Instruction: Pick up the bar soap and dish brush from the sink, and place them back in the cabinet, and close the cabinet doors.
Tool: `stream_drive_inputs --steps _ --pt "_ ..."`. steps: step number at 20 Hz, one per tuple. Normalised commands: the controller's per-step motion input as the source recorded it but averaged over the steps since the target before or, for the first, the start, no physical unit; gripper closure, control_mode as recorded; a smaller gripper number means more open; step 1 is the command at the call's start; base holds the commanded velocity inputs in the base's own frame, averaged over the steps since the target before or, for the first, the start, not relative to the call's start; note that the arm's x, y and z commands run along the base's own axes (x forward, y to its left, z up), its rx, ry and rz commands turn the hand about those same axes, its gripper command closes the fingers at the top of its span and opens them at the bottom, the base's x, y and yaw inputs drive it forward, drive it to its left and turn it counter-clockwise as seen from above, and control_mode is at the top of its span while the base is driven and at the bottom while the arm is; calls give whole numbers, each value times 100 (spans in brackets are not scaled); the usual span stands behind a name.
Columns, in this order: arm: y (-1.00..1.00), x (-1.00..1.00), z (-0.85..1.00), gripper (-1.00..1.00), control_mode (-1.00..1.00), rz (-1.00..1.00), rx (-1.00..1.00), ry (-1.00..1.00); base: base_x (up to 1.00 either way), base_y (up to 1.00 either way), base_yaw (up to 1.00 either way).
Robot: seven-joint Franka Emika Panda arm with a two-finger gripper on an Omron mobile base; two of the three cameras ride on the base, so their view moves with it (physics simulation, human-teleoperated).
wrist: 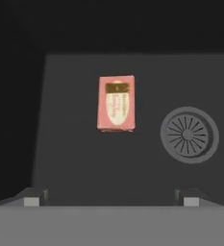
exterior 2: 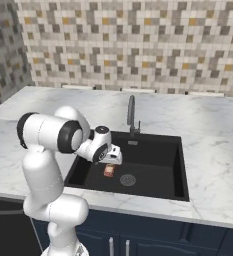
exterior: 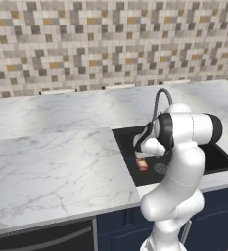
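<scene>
Gripper: my gripper (wrist: 111, 196) is spread wide, holding nothing, pointing down into the sink (exterior 2: 153, 150).
Count: one bar soap (wrist: 116, 103), one drain (wrist: 189, 135).
Sink contents: the soap lies flat on the basin floor below my fingertips, beside the drain, untouched.
Arm: bent over the sink's near left part, wrist angled downward.
Faucet (exterior 2: 131, 116): beyond my hand, at the rear rim.

bar soap (wrist: 116, 103) lying in the sink (exterior 2: 153, 150), just left of the drain (wrist: 189, 135), hand (wrist: 111, 197) above it

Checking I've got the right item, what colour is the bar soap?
Reddish-pink with a paler centre patch, clearest in the hand view: bar soap.
</scene>
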Motion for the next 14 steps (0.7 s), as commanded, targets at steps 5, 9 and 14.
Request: stream_drive_inputs --steps 5,9,14 --pt "-1 26 -24 -100 -100 0 0 0 0 0 0" --pt "0 28 -26 -100 -100 0 0 0 0 0 0" --pt "0 27 -27 -100 -100 0 0 0 0 0 0"
